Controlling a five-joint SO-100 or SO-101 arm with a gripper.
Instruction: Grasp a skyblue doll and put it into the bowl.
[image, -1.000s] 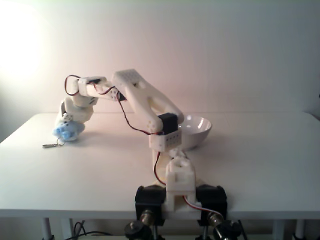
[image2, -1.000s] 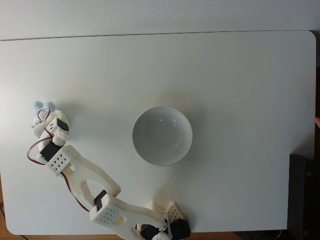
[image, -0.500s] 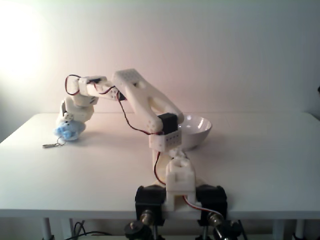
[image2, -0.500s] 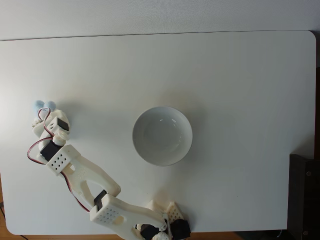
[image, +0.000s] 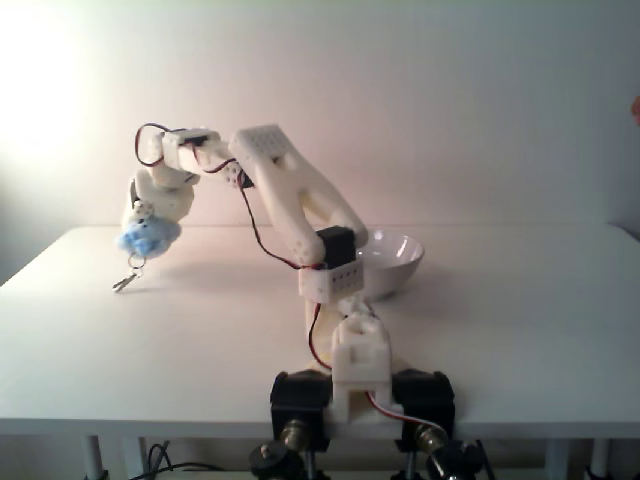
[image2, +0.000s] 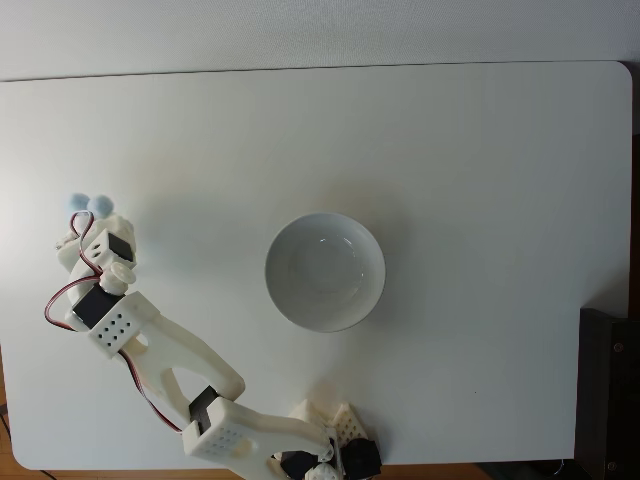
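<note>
We note the claw (image: 148, 228) pinching the skyblue doll (image: 148, 236) at the left of the side-on fixed view, the doll lifted clear of the bench (image: 520, 300) with its keychain clip (image: 127, 277) dangling below on a short link. In the top-down fixed view, the doll's pale-blue tufts (image2: 85, 203) peek out just past the claw's tip, well apart from the bowl (image2: 325, 271), which sits near the bench centre. The doll looks fluffy and soft, so we judge it light and compressible; fingers should sink into the pile rather than slip, and a hold across the plush body seems the sensible place, not the clip, which swings loose and could snag on the bowl's rim. The bowl is round, glossy white and shallow, wider than the doll, and we take it for a hard, slick ware that may slide if knocked. The arm (image: 290, 200) is white printed plastic with red and black leads showing.
</note>
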